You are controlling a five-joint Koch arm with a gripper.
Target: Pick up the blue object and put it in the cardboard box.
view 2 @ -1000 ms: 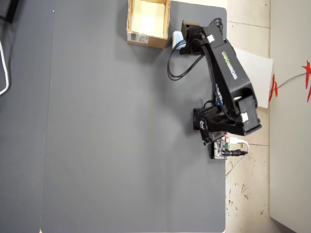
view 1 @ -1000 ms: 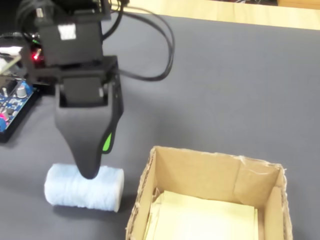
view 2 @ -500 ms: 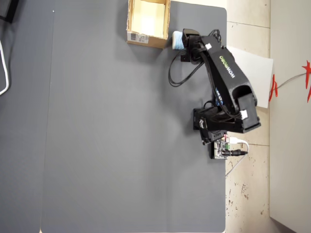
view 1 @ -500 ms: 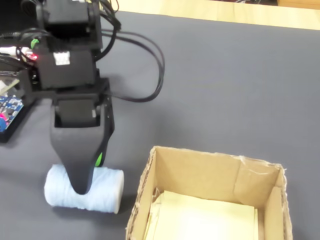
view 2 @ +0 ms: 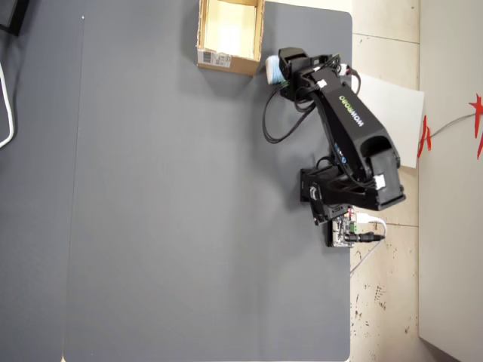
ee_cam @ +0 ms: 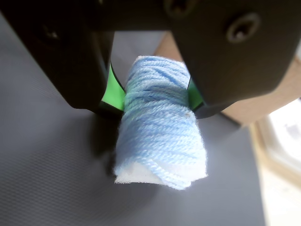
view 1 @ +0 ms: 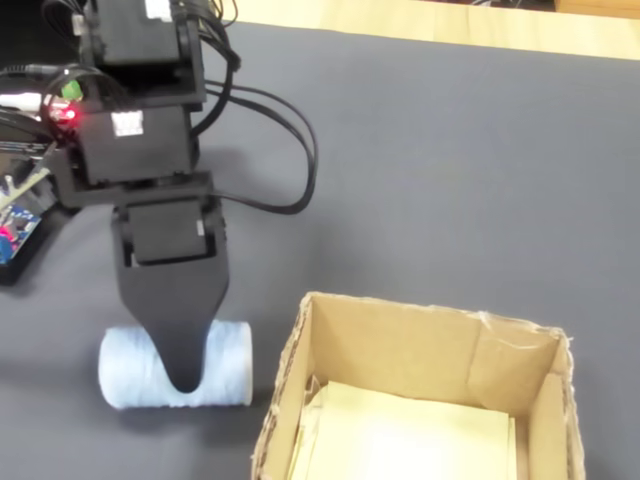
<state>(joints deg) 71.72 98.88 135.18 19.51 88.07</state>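
Note:
The blue object (ee_cam: pixel 160 136) is a pale-blue yarn-wrapped roll, lying sideways low at the grey mat. My gripper (ee_cam: pixel 157 106) is shut on the blue object, its green pads (ee_cam: pixel 114 92) pressing into both sides of the roll's middle. In the fixed view one black finger (view 1: pixel 185 350) crosses the front of the blue object (view 1: pixel 228 365), with the gripper (view 1: pixel 185 378) coming down from above. The cardboard box (view 1: pixel 420 318) stands open just right of the roll, its pale interior showing. From overhead, the blue object (view 2: pixel 273 69) and gripper (view 2: pixel 281 73) sit beside the cardboard box (view 2: pixel 226 60), near the mat's top edge.
A small circuit board (view 1: pixel 15 235) with a red light lies at the left edge of the fixed view. Black cables (view 1: pixel 290 150) loop off the arm. The arm's base (view 2: pixel 343 200) stands at the mat's right edge, with white paper (view 2: pixel 396 105) on the floor beyond.

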